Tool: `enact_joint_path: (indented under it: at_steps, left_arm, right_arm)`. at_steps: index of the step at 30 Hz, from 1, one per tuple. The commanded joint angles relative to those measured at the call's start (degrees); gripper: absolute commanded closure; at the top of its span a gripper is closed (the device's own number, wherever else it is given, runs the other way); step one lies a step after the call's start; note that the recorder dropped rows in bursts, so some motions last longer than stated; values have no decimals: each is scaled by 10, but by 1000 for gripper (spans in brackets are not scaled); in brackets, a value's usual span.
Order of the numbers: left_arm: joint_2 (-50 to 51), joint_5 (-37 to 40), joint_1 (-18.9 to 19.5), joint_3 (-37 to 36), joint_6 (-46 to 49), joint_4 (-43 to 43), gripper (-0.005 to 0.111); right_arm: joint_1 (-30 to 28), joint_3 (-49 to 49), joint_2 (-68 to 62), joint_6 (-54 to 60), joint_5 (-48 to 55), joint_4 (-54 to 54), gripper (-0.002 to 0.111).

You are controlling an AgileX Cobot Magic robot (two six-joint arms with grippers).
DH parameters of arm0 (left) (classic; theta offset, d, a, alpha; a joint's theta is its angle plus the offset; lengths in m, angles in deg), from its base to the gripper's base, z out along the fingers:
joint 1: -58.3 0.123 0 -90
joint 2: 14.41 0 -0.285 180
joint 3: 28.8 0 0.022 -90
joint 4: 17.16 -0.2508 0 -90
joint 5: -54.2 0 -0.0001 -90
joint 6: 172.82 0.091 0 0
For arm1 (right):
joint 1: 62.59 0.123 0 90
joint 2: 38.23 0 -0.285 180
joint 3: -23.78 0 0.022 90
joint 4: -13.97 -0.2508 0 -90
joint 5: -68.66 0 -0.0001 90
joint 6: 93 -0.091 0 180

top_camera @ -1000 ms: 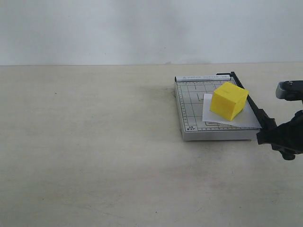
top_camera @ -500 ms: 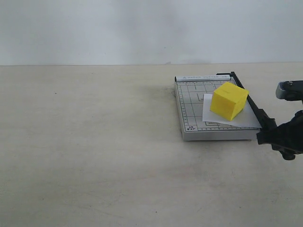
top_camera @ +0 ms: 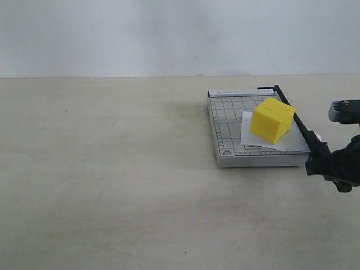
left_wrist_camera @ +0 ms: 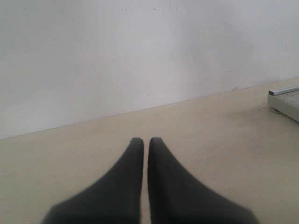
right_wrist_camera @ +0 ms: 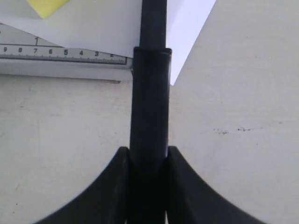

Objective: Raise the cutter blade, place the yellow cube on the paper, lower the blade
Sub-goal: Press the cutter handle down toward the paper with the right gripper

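The yellow cube [top_camera: 271, 120] rests on the white paper [top_camera: 292, 143], which lies on the grey gridded trimmer base [top_camera: 225, 126]. The black cutter blade [top_camera: 296, 121] runs along the base's right edge, lowered close to the paper. My right gripper [top_camera: 318, 159] is shut on the blade's thick handle [right_wrist_camera: 149, 107] just past the base's front corner; both fingers [right_wrist_camera: 180, 175] press the handle's sides. The paper's corner [right_wrist_camera: 189, 32] sticks out past the blade, and a bit of the cube [right_wrist_camera: 46, 6] shows. My left gripper [left_wrist_camera: 145, 142] is shut on nothing, off to the side above the table.
The trimmer base stands at the right of a beige table [top_camera: 112, 169] with a pale wall behind. The base's corner [left_wrist_camera: 286, 95] shows at the edge of the left wrist view. The base's ruler edge [right_wrist_camera: 60, 52] lies beside the blade.
The right gripper and the blade handle have sunk slightly toward the table. The cube, paper and base have not moved.
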Motion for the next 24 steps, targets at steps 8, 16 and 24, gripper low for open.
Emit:
enact_joint_path:
  at_steps: [8, 16, 24]
  left_arm:
    - [-1, 1, 3, -2, 4, 5, 102]
    - [-1, 1, 3, -2, 4, 5, 102]
    - [-1, 1, 3, -2, 4, 5, 102]
  right_arm:
    - [-9, 7, -4, 7, -13, 24, 106]
    - [-9, 7, -4, 5, -12, 24, 106]
    - [-9, 7, -4, 6, -11, 24, 106]
